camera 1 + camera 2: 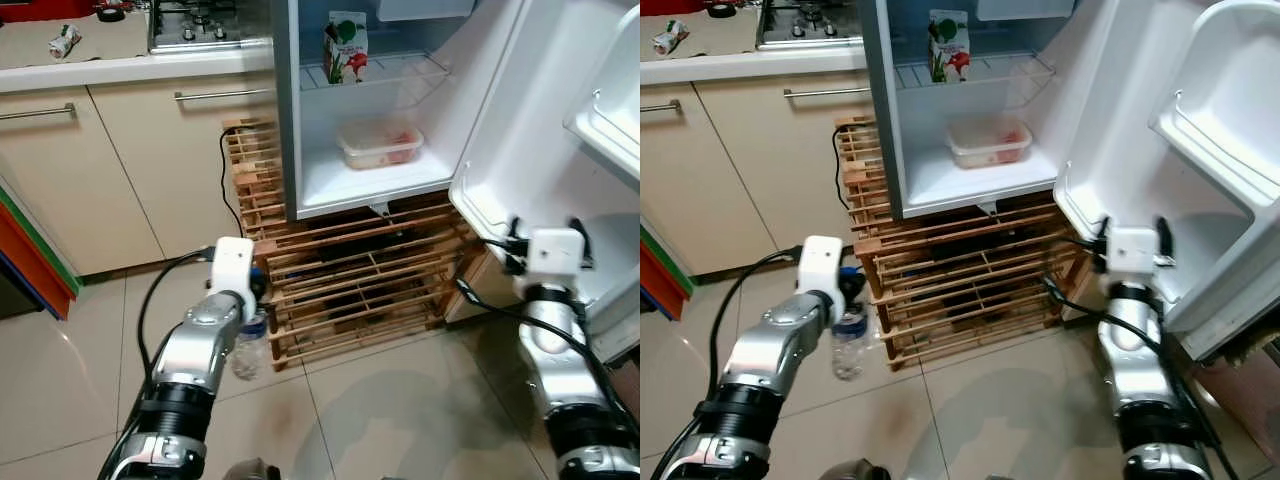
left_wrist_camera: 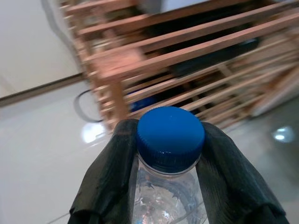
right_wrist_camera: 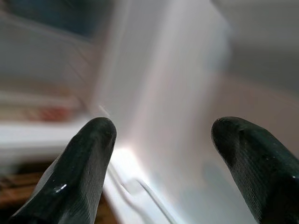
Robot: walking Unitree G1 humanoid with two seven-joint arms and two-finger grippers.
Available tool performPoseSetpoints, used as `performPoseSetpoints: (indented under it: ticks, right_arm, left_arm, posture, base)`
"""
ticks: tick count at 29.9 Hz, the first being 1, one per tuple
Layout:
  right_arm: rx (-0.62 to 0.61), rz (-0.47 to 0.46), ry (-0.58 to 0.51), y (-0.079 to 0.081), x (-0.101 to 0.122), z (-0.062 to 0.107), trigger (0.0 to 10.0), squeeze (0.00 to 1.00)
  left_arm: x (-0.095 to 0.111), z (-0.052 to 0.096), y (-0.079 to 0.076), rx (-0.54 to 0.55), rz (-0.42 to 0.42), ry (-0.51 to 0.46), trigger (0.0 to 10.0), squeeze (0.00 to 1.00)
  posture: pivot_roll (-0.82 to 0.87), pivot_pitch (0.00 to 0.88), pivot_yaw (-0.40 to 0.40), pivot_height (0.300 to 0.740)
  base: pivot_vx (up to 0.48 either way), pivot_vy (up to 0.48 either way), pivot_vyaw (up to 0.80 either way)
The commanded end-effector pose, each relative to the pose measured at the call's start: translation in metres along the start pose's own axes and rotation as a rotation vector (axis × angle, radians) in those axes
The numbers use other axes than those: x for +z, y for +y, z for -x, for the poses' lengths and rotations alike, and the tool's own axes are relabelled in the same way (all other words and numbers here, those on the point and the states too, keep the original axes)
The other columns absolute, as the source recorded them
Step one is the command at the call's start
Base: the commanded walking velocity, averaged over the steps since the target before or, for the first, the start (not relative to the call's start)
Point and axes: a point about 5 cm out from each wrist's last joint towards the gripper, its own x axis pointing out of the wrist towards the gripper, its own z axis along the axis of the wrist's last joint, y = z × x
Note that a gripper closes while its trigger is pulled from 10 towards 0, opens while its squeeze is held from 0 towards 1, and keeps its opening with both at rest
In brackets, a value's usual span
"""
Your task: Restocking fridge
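Note:
My left gripper [image 2: 168, 154] is shut on the neck of a clear water bottle [image 1: 249, 347] with a blue cap [image 2: 170, 138]; the bottle hangs below the wrist, above the floor, left of the wooden pallets. The small fridge [image 1: 370, 180] stands open on those pallets, holding a juice carton [image 1: 345, 47] on the wire shelf and a plastic food box [image 1: 380, 144] on the bottom. My right gripper [image 3: 161, 140] is open, empty, its fingertips [image 3: 91, 154] close to the inner face of the open fridge door [image 1: 520, 130].
Stacked wooden pallets [image 1: 350, 280] carry the fridge. Cream kitchen cabinets [image 1: 130, 160] and a counter with a hob [image 1: 195, 25] run along the left. A black cable [image 1: 225, 190] hangs beside the pallets. Door shelves [image 1: 610, 110] jut out at the right. Tiled floor [image 1: 380, 400] lies ahead.

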Motion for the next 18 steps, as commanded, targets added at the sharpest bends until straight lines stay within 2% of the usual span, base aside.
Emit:
performPoseSetpoints:
  ticks: [1, 6, 10, 14, 18]
  right_arm:
    - [0.016, 0.019, -0.044, 0.003, 0.007, 0.002, 10.0, 0.0]
    - [0.043, 0.056, -0.114, 0.006, 0.017, 0.002, 10.0, 0.0]
    - [0.079, 0.011, -0.124, 0.01, 0.025, 0.006, 10.0, 0.0]
    - [0.201, -0.133, -0.129, 0.026, 0.035, 0.026, 10.0, 0.0]
    - [0.282, -0.174, -0.112, 0.035, 0.039, 0.045, 10.0, 0.0]
  left_arm:
    - [0.017, 0.003, -0.007, -0.053, -0.021, -0.1, 10.0, 0.0]
    - [0.022, 0.004, -0.01, -0.06, -0.037, -0.146, 10.0, 0.0]
    - [0.024, 0.005, -0.009, -0.065, -0.056, -0.165, 10.0, 0.0]
    - [0.027, 0.01, -0.012, -0.088, -0.093, -0.223, 10.0, 0.0]
    - [0.041, 0.024, -0.019, -0.166, -0.138, -0.344, 10.0, 0.0]
  posture:
    - [-0.03, 0.0, 0.006, 0.74]
    - [-0.04, 0.0, 0.003, 0.74]
    - [-0.04, 0.0, -0.003, 0.74]
    - [-0.05, 0.0, -0.006, 0.74]
    - [-0.06, 0.0, -0.011, 0.74]
  base:
    - [0.0, 0.0, 0.0]
    - [0.0, 0.0, 0.0]
    - [0.0, 0.0, 0.0]
    - [0.0, 0.0, 0.0]
    - [0.0, 0.0, -0.19]
